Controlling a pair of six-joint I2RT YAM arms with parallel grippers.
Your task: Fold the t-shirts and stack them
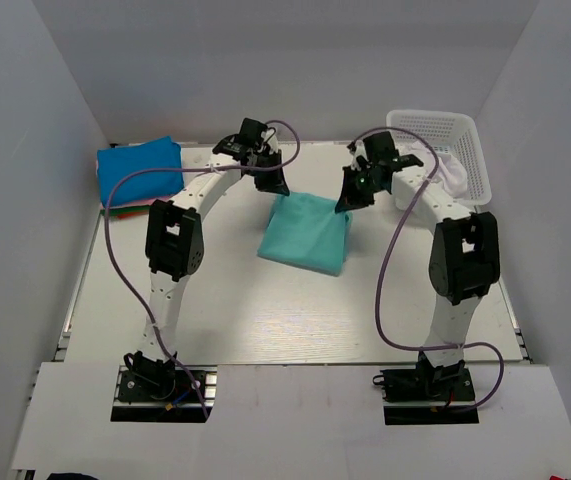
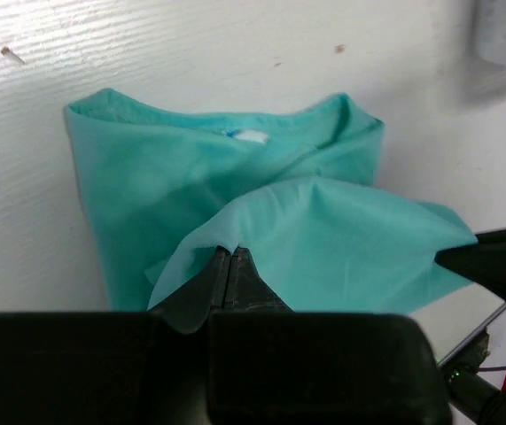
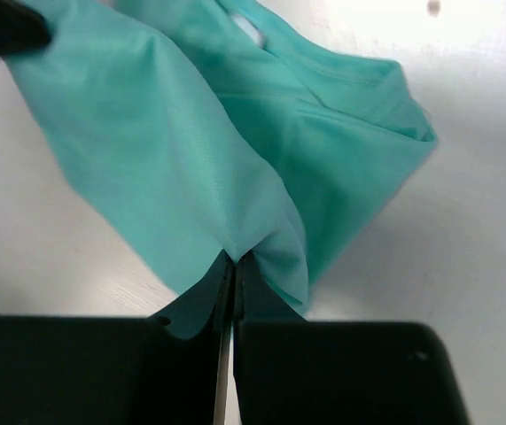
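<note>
The surface [image 1: 215, 320] was occupied at its middle by the teal-green t-shirt [image 1: 303, 240], which lay part folded, with an upper layer lifted at two corners along its far side. Beyond the shirt, to its right, the white mesh basket [image 1: 460, 135] was seen, with white cloth [image 1: 455, 178] in it, judged to be a shirt not yet folded. Beyond the shirt, to its left, a stack was seen, topped by the bright blue t-shirt [image 1: 140, 168], and a red-pink edge [image 1: 130, 208] was shown beneath. How many shirts lay under the blue one could not be told. The task was therefore judged to be well along: some shirts stacked, one mid-fold, at least one left.

The left gripper [image 2: 230, 258] was pressed together on the shirt's left lifted corner, and the right gripper [image 3: 232, 264] was pinched on the right one. The raised edge was spread between them. Bare surface was left on the near side of the shirt, so room for carrying the fold that way was judged ample. Beyond the shirt, less room was left.
</note>
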